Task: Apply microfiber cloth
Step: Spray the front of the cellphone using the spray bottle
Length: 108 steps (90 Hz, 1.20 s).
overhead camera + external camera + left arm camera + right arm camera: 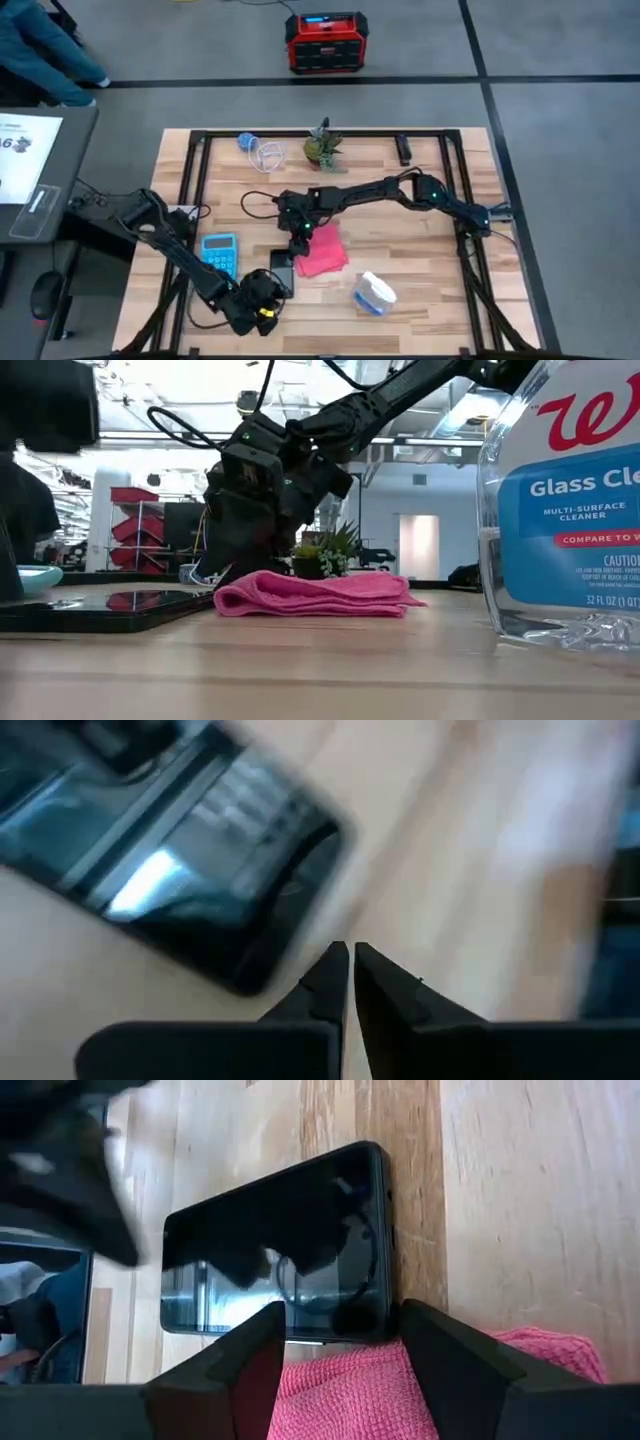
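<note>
Soft, light microfiber cloth (322,251), center frame, bunches easily (pinch its near folded edge). Right gripper (335,1342) spread above it; left gripper (350,958) pressed together, lower left.

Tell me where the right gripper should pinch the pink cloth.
Pinch the microfiber cloth at its folded edge nearest the phone, coming from above. It lies in flat layers, and the open right gripper already straddles that edge. The left gripper waits, shut.

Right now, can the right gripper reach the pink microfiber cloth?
Probably yes. The right gripper is open directly over the microfiber cloth, beside the black phone; nothing lies between them.
</note>
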Available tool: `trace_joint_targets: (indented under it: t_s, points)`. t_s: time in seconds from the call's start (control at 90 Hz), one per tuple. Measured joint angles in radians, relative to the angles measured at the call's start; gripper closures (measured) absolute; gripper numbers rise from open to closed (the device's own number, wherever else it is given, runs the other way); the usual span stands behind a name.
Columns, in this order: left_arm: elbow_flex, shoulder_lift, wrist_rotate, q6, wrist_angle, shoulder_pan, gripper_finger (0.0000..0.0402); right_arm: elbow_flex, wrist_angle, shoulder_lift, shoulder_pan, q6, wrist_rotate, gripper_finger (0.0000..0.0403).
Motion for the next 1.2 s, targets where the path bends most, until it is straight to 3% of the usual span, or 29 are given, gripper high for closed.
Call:
trace_joint_targets:
  t_s: [0.456,0.756,0.856,1.2]
  points:
    - [0.004,0.028,-0.001,0.147,-0.027,0.07,0.0401,0.0,0.023,0.001,0.003,-0.008,-0.045,0.0207]
    - [0.045,-0.066,-0.053,0.162,-0.109,0.06,0.0401,0.0,0.024,0.001,-0.014,0.022,-0.008,0.0207]
    - [0.042,-0.049,-0.022,0.148,-0.169,0.062,0.0401,0.0,0.027,0.001,-0.013,0.023,-0.006,0.0207]
    - [0.048,0.029,-0.041,0.186,-0.119,0.077,0.0401,0.0,0.042,0.001,-0.011,0.019,0.005,0.0207]
